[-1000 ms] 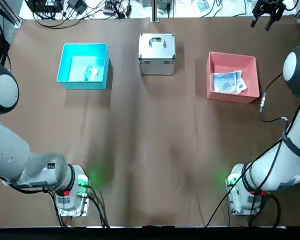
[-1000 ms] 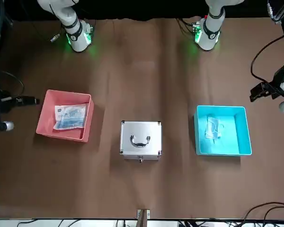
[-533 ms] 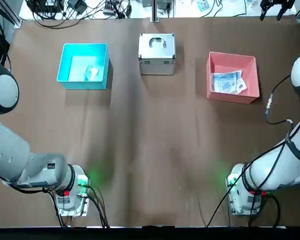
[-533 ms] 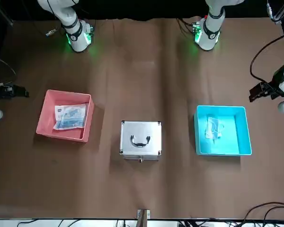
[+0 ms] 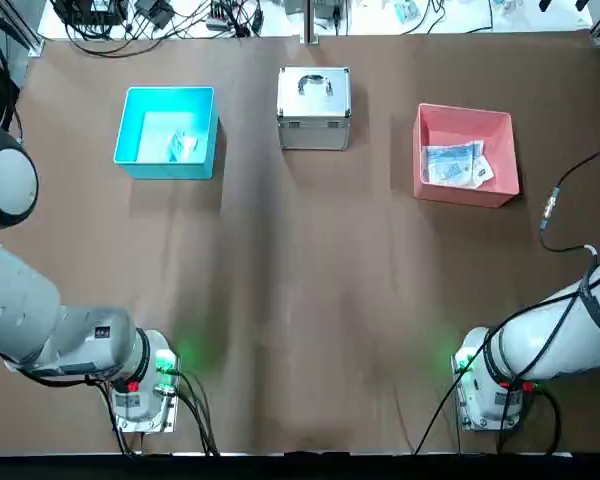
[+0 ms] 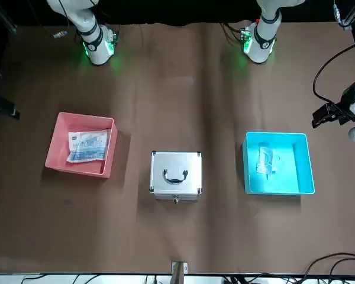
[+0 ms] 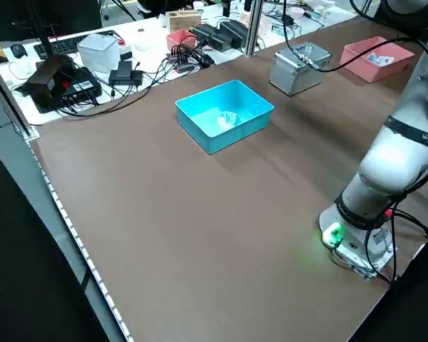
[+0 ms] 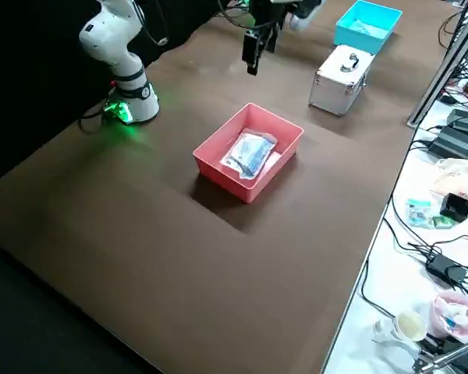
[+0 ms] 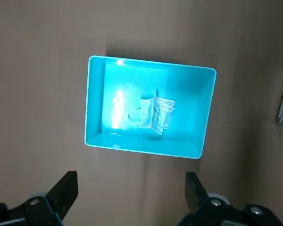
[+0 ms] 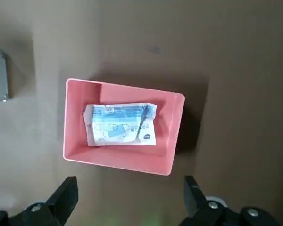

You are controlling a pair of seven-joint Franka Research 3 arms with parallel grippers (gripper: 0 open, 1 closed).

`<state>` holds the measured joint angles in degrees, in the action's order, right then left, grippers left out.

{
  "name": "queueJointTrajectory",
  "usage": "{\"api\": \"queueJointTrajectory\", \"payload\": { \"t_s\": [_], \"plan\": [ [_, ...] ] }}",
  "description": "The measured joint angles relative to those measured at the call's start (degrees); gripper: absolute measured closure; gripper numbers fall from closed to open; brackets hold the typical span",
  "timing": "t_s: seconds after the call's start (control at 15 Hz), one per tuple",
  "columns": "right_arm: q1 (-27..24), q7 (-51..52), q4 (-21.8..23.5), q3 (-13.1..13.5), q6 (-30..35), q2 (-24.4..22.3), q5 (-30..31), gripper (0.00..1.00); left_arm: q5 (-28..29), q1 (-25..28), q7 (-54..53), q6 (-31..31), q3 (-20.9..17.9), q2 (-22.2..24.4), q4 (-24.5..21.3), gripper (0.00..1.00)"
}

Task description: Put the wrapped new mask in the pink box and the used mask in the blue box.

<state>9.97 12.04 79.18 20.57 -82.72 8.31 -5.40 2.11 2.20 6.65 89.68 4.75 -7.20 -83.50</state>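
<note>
The wrapped new mask [image 5: 456, 164] [image 10: 120, 125] lies flat inside the pink box [image 5: 466, 112] [image 10: 118, 162] at the far right. Bunched in the blue box [image 5: 168, 168] [image 9: 141, 146] at the far left is the used mask [image 5: 185, 146] [image 9: 153, 115]. My left gripper [image 9: 129, 190] [image 6: 322, 115] hangs high beside the blue box, open and holding nothing. High above and to the outer side of the pink box is my right gripper [image 10: 129, 193] [image 8: 252, 62], also open with nothing between its fingers.
A silver metal case [image 5: 314, 107] with a handle stands between the two boxes at the back. Cables and electronics [image 5: 150, 15] lie beyond the far table edge. The arm bases [image 5: 145, 385] [image 5: 490, 385] glow green at the near edge.
My right gripper has drawn away from the pink box, outward to my right and nearly out of the top and front views. The left gripper has barely moved.
</note>
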Motion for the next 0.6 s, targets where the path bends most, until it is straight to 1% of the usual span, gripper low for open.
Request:
{"api": "queueJointTrajectory", "payload": {
  "t_s": [0.2,0.33,0.6],
  "plan": [
    [0.64,-0.94,3.49,-0.5,-3.3,-3.58,0.0,0.01,0.0,-0.05,0.0,0.0,0.01,0.0,-0.08,0.0],
    [2.14,-2.51,6.23,-0.78,-4.52,-5.58,0.01,0.01,0.0,-0.09,0.09,0.07,0.01,-0.02,-0.09,0.0],
    [3.21,-3.43,8.81,-0.92,-5.14,-8.04,0.18,0.01,0.0,-0.35,0.36,0.28,0.01,-0.31,-0.09,0.0]
  ]
}}
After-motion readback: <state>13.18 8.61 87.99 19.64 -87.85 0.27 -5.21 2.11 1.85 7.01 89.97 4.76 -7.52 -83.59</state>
